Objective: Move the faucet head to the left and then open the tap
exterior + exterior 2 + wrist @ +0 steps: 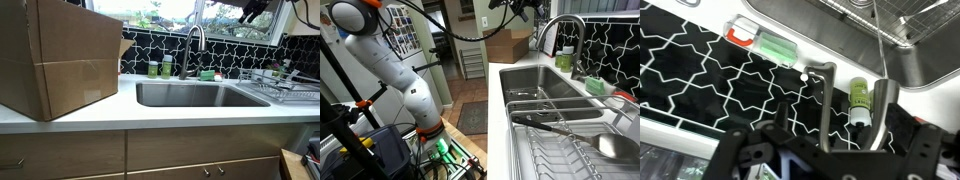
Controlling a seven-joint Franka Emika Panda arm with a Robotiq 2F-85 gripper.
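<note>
The tap stands at the far edge of the sink, its thin silver tube rising from the counter and curving over in a high arch. The faucet head points down over the basin, just right of the riser; seen from the side in an exterior view, it reaches out over the sink from the upright tube.

The gripper hangs high by the window, to the right of the tap and well apart from it, and it also shows at the top edge in an exterior view. In the wrist view its dark, blurred fingers sit at the bottom edge, spread wide and gripping nothing, with the tap's tube showing between them.

Two small green bottles stand just left of the tap's base and a green sponge lies just right of it. A cardboard box fills the counter on the left, and a dish rack sits to the right of the sink
</note>
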